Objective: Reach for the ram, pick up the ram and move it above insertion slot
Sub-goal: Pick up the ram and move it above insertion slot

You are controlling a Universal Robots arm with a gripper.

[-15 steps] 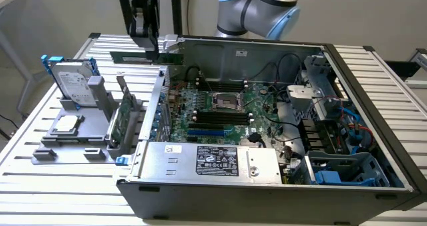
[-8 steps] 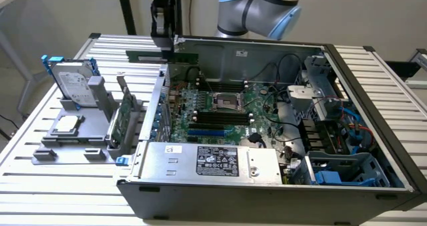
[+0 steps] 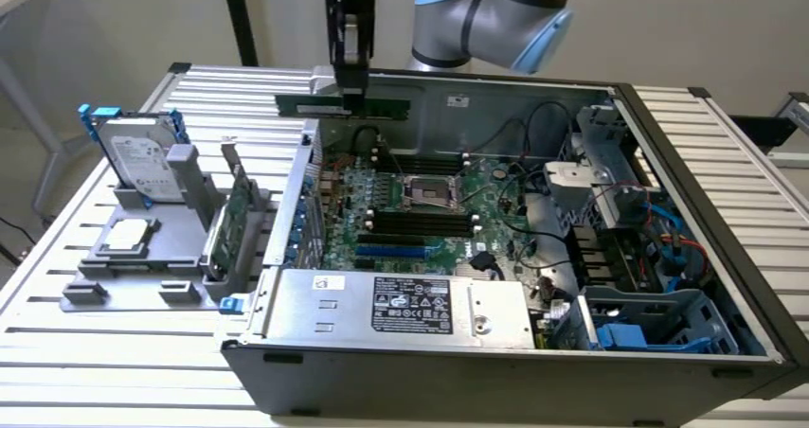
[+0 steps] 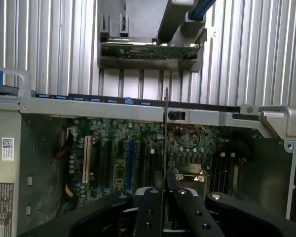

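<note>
— Where is your pincer just now?

— Above the open grey computer case (image 3: 506,362), near its back wall. My black two-fingered pincer (image 3: 350,80) hangs there, closed narrow on the ram, the long thin green circuit-board stick (image 3: 344,105). I hold it by its middle, and it lies level, sticking out to both sides of my fingers in the exterior view. Through my wrist camera the same ram (image 4: 166,133) shows edge-on as a thin dark line running away from my pincer (image 4: 166,195), clamped between my black fingertips (image 4: 152,197).

— What lies nearest the exterior camera?

— At the case's front, the silver power supply box with a white label (image 3: 404,310). Towards the exterior view's right sits a grey plastic cage with a blue clip (image 3: 657,322).

— And further in?

— Beyond the power supply, the green motherboard (image 3: 418,210), with its black memory slots (image 3: 404,222) in rows and the square metal processor socket (image 3: 423,189) between them. The ram hangs clear above this board, touching none of it.

— Outside the case?

— On the ribbed metal table (image 3: 127,352), at the exterior view's left, a grey holder stand (image 3: 152,258). A green expansion card with a metal bracket (image 3: 227,224) stands upright in it, and behind that, a silver hard drive with blue rails (image 3: 133,153). Farthest back, my grey and light-blue arm (image 3: 494,21).
</note>
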